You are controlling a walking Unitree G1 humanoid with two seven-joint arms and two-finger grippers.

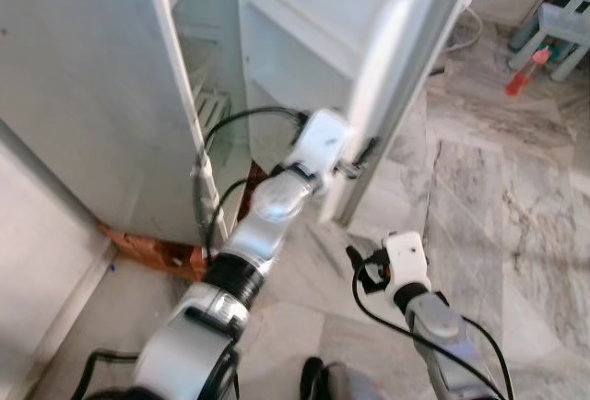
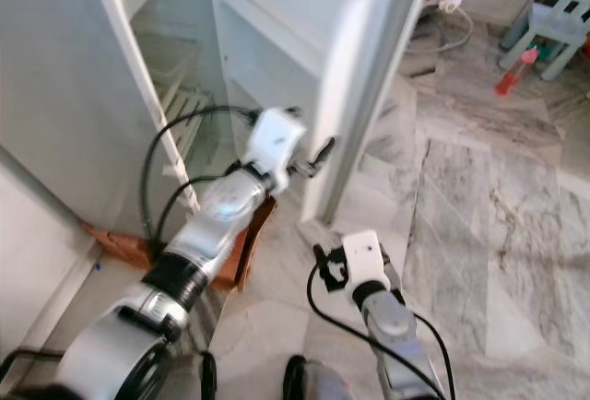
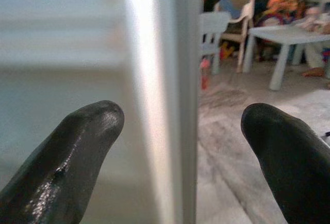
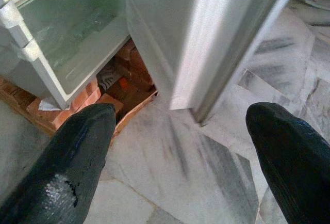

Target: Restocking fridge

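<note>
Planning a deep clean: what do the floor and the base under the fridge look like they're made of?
Floor: likely polished marble or marble-look tile, grey-veined, with seams. Base under the fridge: apparently rough red brick, orange-brown blocks with chipped edges.

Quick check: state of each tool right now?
Left tool: open, fingers straddling the fridge door edge.
Right tool: open, holding nothing, over the floor.

The white fridge [image 1: 83,96] stands before me on a base of red bricks [image 4: 77,102]. Its door [image 1: 369,59] is swung open, edge toward me, showing bare inner shelves.
</note>
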